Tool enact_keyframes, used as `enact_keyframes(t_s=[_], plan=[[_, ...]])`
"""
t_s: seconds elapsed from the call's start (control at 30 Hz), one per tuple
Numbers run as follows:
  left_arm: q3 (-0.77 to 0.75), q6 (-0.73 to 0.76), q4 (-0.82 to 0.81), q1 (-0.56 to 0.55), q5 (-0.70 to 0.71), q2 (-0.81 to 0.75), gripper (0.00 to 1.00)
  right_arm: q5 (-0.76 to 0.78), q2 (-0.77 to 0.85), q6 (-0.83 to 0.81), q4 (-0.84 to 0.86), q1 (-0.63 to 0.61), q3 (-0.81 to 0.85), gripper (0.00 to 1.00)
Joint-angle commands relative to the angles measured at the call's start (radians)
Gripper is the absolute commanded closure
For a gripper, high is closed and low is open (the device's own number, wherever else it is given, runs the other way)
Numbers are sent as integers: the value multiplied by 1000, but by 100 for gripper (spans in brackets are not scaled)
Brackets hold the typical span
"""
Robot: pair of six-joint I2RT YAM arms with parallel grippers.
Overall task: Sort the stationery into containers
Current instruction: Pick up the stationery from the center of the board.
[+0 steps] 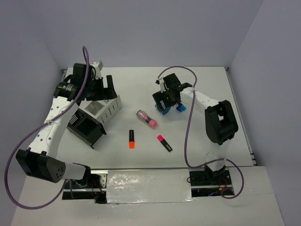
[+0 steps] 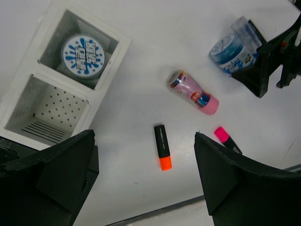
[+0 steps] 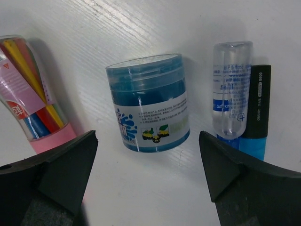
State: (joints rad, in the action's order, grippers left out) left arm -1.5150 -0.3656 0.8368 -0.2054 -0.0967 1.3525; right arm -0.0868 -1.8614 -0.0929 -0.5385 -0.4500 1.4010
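The white-grey organizer holds one blue patterned round container in a compartment; the black organizer lies beside it. My left gripper is open and empty, high above the table by the white organizer. An orange highlighter, a pink highlighter and a pink tube lie on the table. My right gripper is open and empty, just above a second blue round container lying on its side. A clear bottle and a blue marker lie right of it.
The pink tube lies just left of my right gripper's left finger. In the top view the orange highlighter and pink highlighter lie near the front middle. Grey walls close the table's back and sides.
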Motion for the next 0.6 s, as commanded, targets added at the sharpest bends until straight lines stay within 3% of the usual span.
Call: enact_keyframes(t_s=[0.0, 0.23, 0.33, 0.4, 0.53, 0.57], plan=[[56, 11, -18, 0, -61, -30, 1, -11, -44, -31, 32, -16, 62, 7], [44, 33, 5, 0, -43, -16, 1, 24, -94, -45, 54, -53, 30, 12], [32, 37, 8, 1, -54, -7, 1, 56, -125, -41, 55, -55, 44, 21], [30, 37, 12, 1, -52, -7, 1, 85, -131, -28, 51, -58, 58, 46], [35, 37, 5, 1, -57, -12, 1, 162, -76, -8, 104, -61, 16, 63], [36, 34, -1, 1, -58, -13, 1, 160, -71, -10, 109, -62, 10, 77]])
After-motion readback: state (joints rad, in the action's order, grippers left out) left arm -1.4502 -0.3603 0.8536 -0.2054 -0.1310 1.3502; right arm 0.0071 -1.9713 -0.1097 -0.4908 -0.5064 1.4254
